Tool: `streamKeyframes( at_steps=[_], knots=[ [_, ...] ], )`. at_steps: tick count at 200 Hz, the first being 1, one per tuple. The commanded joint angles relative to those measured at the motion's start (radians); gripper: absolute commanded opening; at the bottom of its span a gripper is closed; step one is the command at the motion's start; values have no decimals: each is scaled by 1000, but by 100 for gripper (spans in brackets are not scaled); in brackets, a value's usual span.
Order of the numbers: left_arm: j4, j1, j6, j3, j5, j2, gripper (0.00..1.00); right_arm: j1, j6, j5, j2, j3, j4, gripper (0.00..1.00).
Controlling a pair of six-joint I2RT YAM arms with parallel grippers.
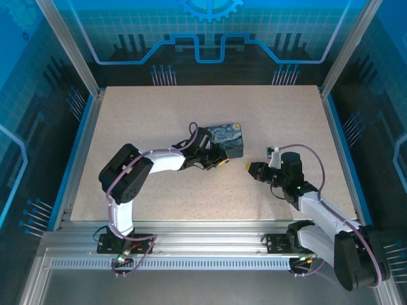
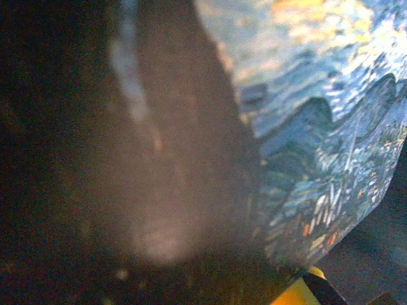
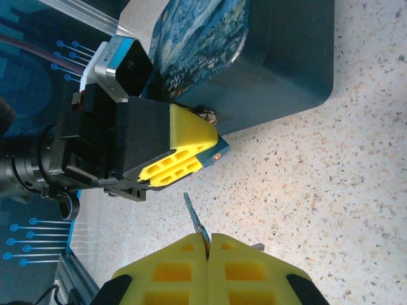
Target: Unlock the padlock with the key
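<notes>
Lying near the middle of the speckled worktop: lidded box, dark teal walls, lid printed with a swirling blue-and-yellow night-sky painting. Left hand stretched in from the left, set against the near side of the box, yellow pads drawn narrow. Seen from the right wrist camera, same left hand closed on a small blue body, taken for the padlock. Padlock mostly hidden behind the near pad, one blue corner with a brass spot showing at the tip. Bit of bright metal just above that corner, against the box wall. Whether padlock and box are joined: impossible to tell. Right hand hovering to the right of the box, near the left hand but apart from it, pointing towards it. From its own wrist camera, right hand pressed fully together, yellow pads meeting, pinching the key by its head. Thin blade standing out from between the pads, slightly tilted, aimed towards the padlock, tip short of it, not touching. Left wrist view blurred: box print close on the right, dark surface on the left, sliver of yellow pad at the bottom edge.
</notes>
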Motion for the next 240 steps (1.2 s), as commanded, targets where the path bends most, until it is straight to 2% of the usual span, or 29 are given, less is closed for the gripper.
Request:
streamKeyframes(
  at_steps=[1, 88, 179, 240],
  knots=[
    [31, -10, -33, -5, 47, 10, 7, 24, 57, 20, 12, -17, 81, 0],
    [58, -9, -42, -15, 58, 7, 7, 67, 215, 47, 137, -35, 235, 0],
    [94, -9, -53, -37, 70, 2, 7, 90, 340, -9, 466, -19, 582, 0],
    [108, -6, -60, -36, 81, 5, 7, 98, 395, -33, 562, -2, 709, 0]
  ],
)
